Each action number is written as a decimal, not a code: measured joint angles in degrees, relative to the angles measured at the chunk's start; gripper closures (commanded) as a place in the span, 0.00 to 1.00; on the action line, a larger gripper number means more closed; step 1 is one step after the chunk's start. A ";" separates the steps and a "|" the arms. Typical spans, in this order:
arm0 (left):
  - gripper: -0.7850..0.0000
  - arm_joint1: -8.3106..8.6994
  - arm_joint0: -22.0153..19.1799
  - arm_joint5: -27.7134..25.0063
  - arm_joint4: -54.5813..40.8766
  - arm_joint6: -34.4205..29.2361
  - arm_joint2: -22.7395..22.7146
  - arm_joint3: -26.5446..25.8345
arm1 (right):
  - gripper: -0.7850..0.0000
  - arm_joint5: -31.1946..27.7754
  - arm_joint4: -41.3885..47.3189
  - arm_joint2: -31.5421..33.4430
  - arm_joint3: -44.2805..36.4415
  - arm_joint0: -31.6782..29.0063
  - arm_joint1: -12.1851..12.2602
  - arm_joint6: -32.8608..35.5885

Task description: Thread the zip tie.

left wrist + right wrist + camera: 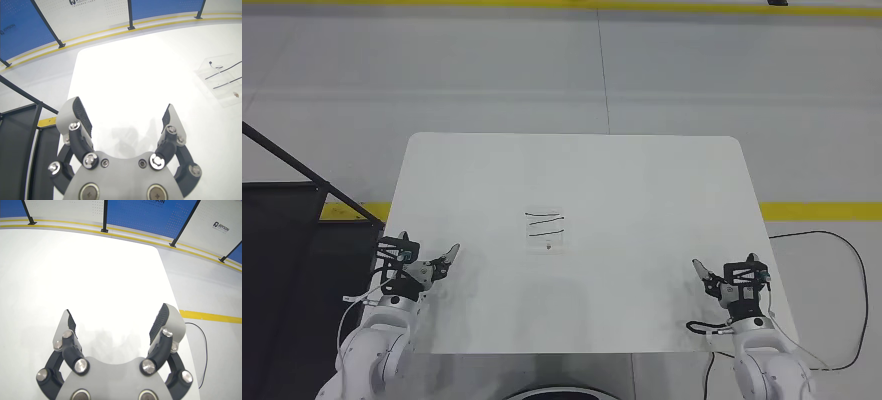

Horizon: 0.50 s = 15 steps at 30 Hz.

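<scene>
**Zip ties lie mid-desk, both jaws released**

We see three black zip ties [545, 215] lying side by side on a clear tray [537, 245] at the middle of the white desk [642, 180]. Both pairs of jaws are spread and empty, near the desk's front corners.

Three black zip ties [545, 215], one clear tray [225, 98], one white table [642, 180], two tools [122, 102]
</scene>
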 measured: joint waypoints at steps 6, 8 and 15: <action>0.00 0.00 0.00 0.00 0.00 0.00 0.00 0.00 | 0.00 0.00 0.00 0.00 0.00 0.00 0.00 0.00; 0.00 0.00 0.00 0.00 0.00 0.00 0.00 0.00 | 0.00 0.00 0.00 0.00 0.00 0.00 0.00 0.00; 0.00 0.00 -0.45 -1.30 -0.55 -0.25 -0.21 0.00 | 0.00 -0.96 -0.11 -0.21 0.03 0.17 -0.01 0.45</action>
